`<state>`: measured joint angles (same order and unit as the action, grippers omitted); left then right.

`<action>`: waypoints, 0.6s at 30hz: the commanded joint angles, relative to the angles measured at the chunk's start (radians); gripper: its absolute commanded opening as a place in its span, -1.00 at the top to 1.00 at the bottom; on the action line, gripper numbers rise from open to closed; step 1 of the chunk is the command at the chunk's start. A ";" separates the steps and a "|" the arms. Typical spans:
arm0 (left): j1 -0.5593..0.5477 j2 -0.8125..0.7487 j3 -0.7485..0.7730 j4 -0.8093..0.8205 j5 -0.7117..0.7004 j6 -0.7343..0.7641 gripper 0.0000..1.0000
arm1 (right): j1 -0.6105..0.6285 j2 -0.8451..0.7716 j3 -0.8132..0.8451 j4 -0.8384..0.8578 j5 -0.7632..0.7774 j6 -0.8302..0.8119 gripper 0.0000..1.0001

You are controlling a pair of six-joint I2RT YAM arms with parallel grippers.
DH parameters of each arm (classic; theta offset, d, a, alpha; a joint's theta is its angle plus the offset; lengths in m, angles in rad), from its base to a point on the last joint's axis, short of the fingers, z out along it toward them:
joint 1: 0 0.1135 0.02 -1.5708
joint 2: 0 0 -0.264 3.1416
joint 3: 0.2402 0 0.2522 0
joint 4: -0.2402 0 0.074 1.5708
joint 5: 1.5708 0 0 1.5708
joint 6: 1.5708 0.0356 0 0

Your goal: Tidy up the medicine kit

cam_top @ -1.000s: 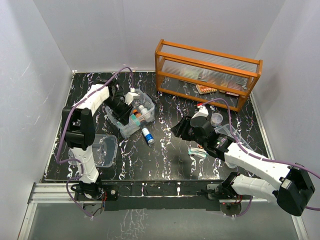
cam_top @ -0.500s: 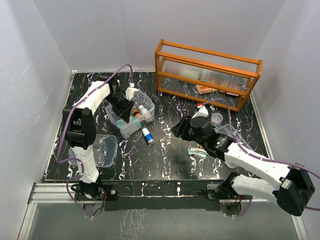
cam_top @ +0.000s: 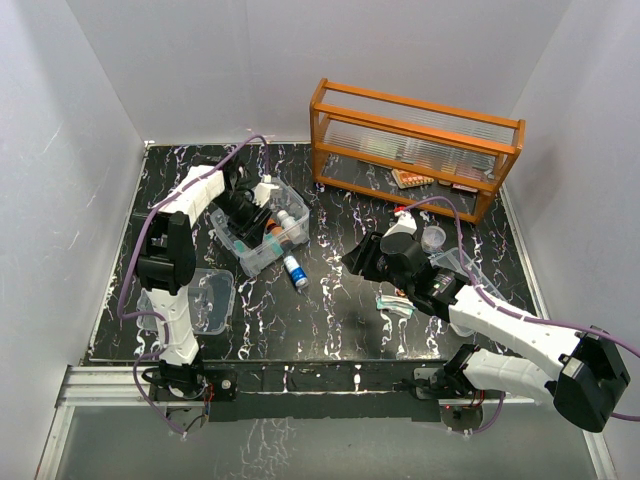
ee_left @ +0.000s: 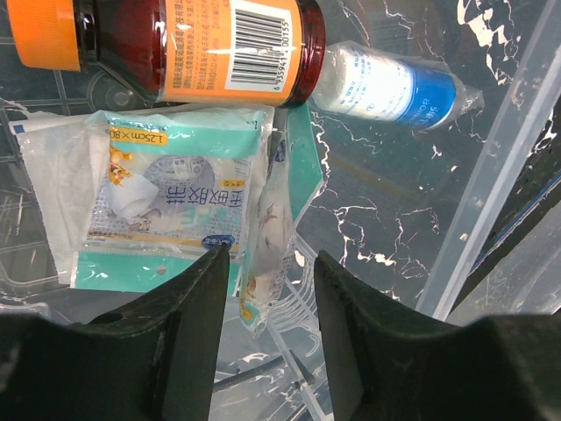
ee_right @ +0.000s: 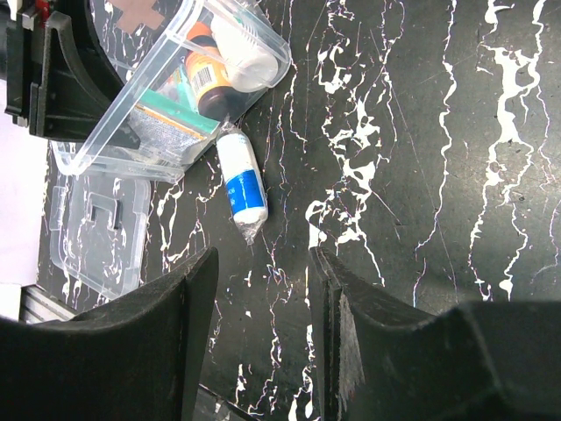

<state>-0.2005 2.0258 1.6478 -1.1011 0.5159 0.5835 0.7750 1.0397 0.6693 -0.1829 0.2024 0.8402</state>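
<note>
Jaws of our left gripper (ee_left: 267,263) stand apart inside the medicine kit (cam_top: 260,258), reaching in through its open top. A corner of a teal-and-white packet (ee_left: 166,202) lies between them with a gap beside it, so nothing is gripped. Our right gripper (ee_right: 261,259) hangs well to the kit's right over the black table (cam_top: 330,310), jaws parted and holding nothing. We see the kit on the far left of the table, lidless. Its clear lid (cam_top: 205,300) lies flat nearer our left arm's base. Inside the kit are the packet, a brown bottle (ee_left: 193,44) with an orange cap lying on its side, and a white bottle (cam_top: 285,218). A white-and-blue wrapped bottle (cam_top: 294,271) lies on the table just beside the kit's near wall. The kit's long axis runs diagonally from near left to far right, its opening facing up.
</note>
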 commanded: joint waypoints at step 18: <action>-0.005 -0.016 0.151 -0.174 0.001 0.085 1.00 | -0.002 -0.018 0.017 0.036 0.009 -0.009 0.14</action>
<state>-0.2005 2.0415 1.7500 -1.1946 0.5190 0.6292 0.7750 1.0336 0.6693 -0.1833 0.2031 0.8402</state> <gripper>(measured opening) 0.099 0.434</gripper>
